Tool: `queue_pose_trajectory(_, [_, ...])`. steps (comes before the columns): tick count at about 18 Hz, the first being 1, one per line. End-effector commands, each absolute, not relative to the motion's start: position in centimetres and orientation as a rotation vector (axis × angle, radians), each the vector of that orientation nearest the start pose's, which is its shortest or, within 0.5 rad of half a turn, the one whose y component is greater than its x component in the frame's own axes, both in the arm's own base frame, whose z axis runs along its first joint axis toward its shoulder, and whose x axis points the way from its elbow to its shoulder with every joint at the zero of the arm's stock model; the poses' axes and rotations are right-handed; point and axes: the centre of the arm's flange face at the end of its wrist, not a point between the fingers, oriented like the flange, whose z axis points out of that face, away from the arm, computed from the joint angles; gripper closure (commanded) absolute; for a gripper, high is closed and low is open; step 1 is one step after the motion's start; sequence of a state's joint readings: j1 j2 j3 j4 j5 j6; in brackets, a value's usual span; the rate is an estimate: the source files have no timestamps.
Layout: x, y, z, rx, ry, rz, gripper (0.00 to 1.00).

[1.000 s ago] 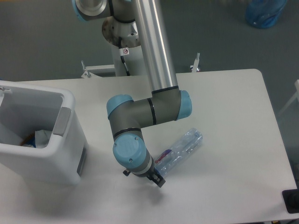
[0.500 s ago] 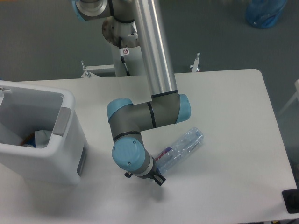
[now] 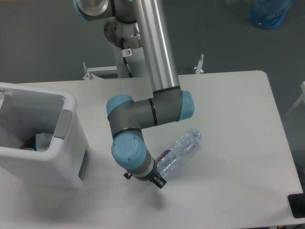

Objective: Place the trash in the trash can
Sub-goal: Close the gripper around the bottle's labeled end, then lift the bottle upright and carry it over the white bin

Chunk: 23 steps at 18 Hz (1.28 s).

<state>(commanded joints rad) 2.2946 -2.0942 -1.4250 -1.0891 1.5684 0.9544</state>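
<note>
The clear crinkled water bottle (image 3: 181, 149) with a red-and-blue label lies slanted at the middle of the white table (image 3: 238, 119). Its label end sits under my wrist. My gripper (image 3: 159, 181) points down at that end and is mostly hidden by the wrist; only its two dark fingertips show. It appears shut on the bottle's lower end. The white trash can (image 3: 71, 143) with a grey side panel stands at the left. A crumpled white wad (image 3: 43, 140) lies inside it.
A blue bag (image 3: 269, 12) sits on the floor at the top right. A black object (image 3: 298, 205) is at the table's right front corner. The arm's base post (image 3: 125, 52) stands behind the table's far edge.
My wrist and gripper have shifted slightly left, toward the trash can. The bottle has shifted left with them, and its far end has swung up a little.
</note>
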Motion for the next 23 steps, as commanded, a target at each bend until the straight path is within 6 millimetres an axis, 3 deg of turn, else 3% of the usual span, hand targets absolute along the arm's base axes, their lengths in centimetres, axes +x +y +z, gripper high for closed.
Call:
queue_pose_trajectory(1, [-35.7, 59.7, 32.6, -2.946, 0.26, 0.043, 1.0])
queue_pose_trajectory(4, [-36.1, 58.4, 37.6, -2.785, 0.14, -0.042, 1.0])
queue_pose_trajectory(10, [-34.1, 59.6, 43.1, -2.61, -0.08, -0.192, 1.0])
queue_pose_trajectory(14, [-34.1, 61.2, 48.7, -2.422, -0.358, -0.274, 1.0])
queue_pose_trajectory(15, [-34.3, 61.5, 50.7, -2.369, -0.361, -0.224, 1.0])
queue_pose_trajectory(20, [-33.8, 61.7, 55.8, -2.241, -0.262, -0.087, 1.0])
queue_pose_trajectory(22, [-30.4, 62.9, 58.1, -2.192, -0.169, -0.147, 1.0])
queue_pose_trajectory(23, [-29.8, 63.0, 59.2, -2.162, -0.145, -0.183, 1.0])
